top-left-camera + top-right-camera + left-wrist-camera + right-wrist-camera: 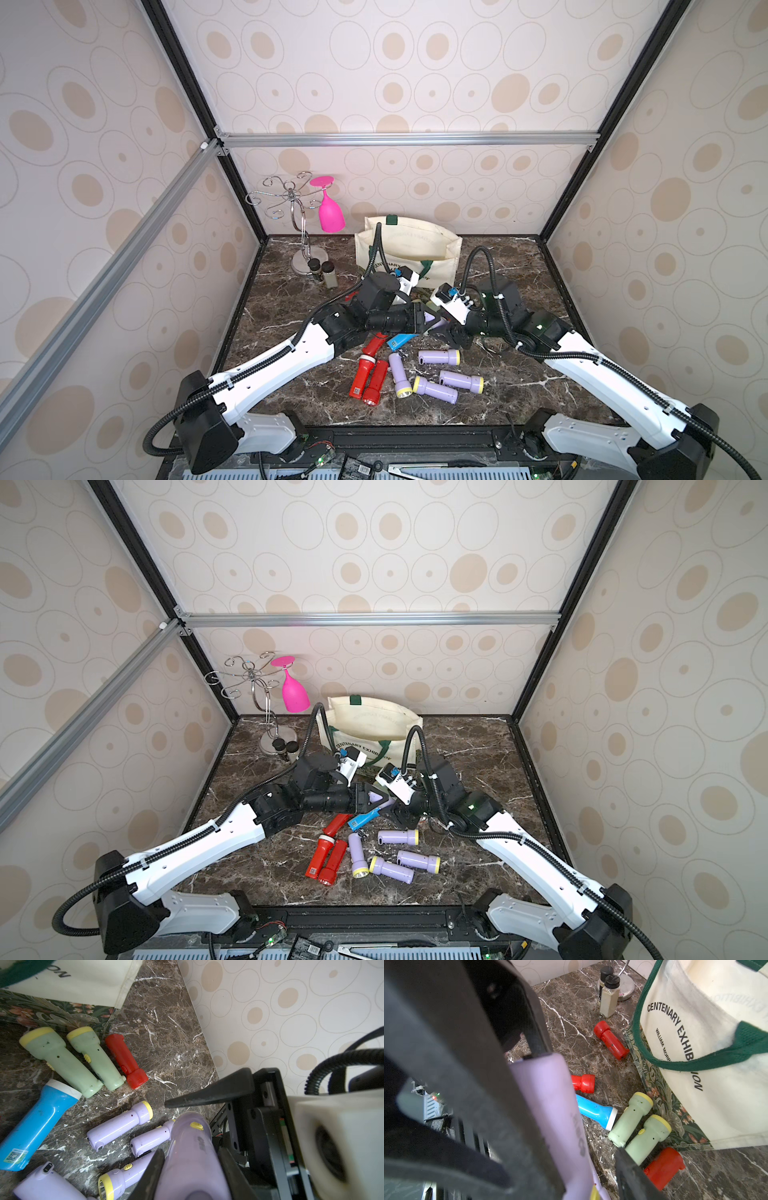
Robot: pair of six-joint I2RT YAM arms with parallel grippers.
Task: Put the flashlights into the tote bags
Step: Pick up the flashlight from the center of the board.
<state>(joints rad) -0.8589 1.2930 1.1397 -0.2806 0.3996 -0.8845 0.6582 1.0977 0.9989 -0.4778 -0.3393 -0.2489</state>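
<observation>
In both top views, four lilac flashlights (439,356) with yellow rings are lying loose on the marbled tabletop (519,386). Three red flashlights (365,376) are lying beside them, and one blue flashlight (398,340) is poking out from under the arms. The left pincer (436,322) is clamping shut on a fifth lilac flashlight (430,319) above the tabletop. Behind, the cream canvas tote bag (411,245) is standing open. Beside it a wire rack (291,199) is carrying one pink goblet (330,212), with two dark-capped jars (322,270) at its base.

Left wrist view: two pale green flashlights (62,1059) and one red flashlight (124,1059), all smooth plastic, are lying just beside the bag's floral band (52,1014).

Right wrist view: the right pincer (386,806) is straddling that held lilac body, jaws part-open, with a gap showing at one finger.
</observation>
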